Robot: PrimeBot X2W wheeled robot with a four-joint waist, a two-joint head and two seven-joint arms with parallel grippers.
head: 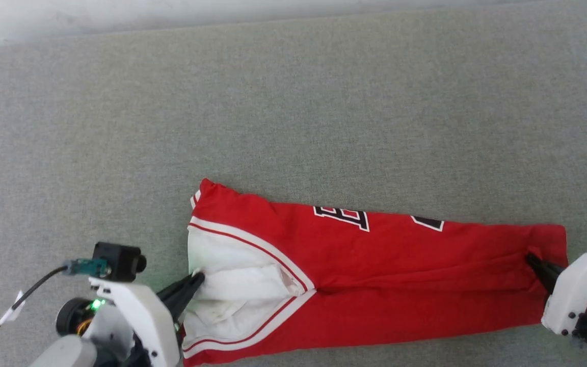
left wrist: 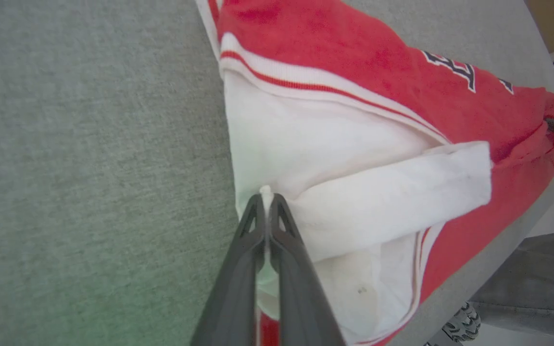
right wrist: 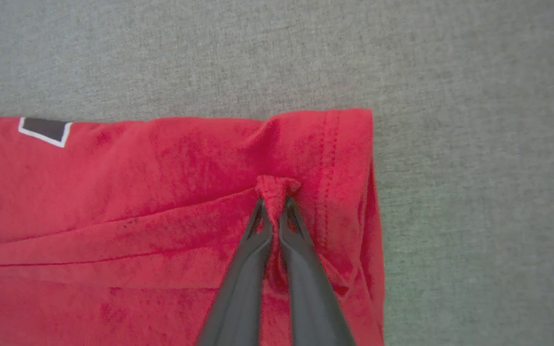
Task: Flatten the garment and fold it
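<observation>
Two grippers pinch one garment [head: 375, 275], which lies as a long folded band on the grey tabletop [head: 293, 102].

Garment: red body folded lengthwise, with a crease running along its length. White short sleeve is bunched at one end, bordered by red-and-white striped trim. Black, white-outlined lettering is cut off by the fold along the garment's far edge. The opposite end is the red hem with a double stitch line, its edges roughly squared. Left gripper [head: 199, 278] is at the garment's sleeve end, fingers pressed together on a small tuck of white sleeve fabric. Right gripper [head: 530, 259] is at the garment's hem end, fingers closed on a small puckered nub of red cloth just inside the hem. Some wrinkles around both pinch points, otherwise the garment is flat on the tabletop.
</observation>
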